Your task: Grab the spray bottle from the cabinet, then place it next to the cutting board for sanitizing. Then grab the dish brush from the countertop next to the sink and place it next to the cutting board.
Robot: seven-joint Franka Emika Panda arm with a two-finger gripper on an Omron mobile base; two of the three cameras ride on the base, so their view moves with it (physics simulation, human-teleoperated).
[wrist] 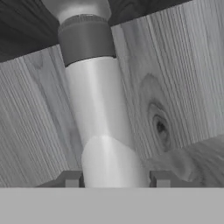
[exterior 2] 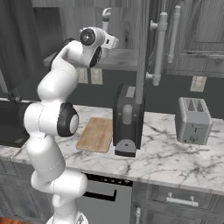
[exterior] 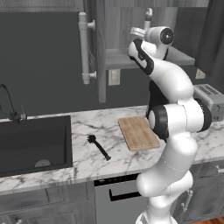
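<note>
Home kitchen, rendered. White marble countertop (exterior: 87, 164) carries a black sink (exterior: 35, 144) with curved faucet (exterior: 8, 103) at its left end; toaster (exterior 2: 192, 120) and coffee machine (exterior 2: 127, 120) further right. Grey wood-grain cabinet (exterior: 116, 26) hangs above the countertop; drawers below it.

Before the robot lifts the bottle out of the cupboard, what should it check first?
1. Fingers either side of the spray bottle: ok; gripper shut on it.
2. Bottle upright on the cabinet shelf: ok.
3. Cabinet door open: ok.
4. Free countertop beside the cutting board: ok.
5. Dish brush lying apart from the board: ok.
6. Grip firm enough to lift: cannot tell.
</note>
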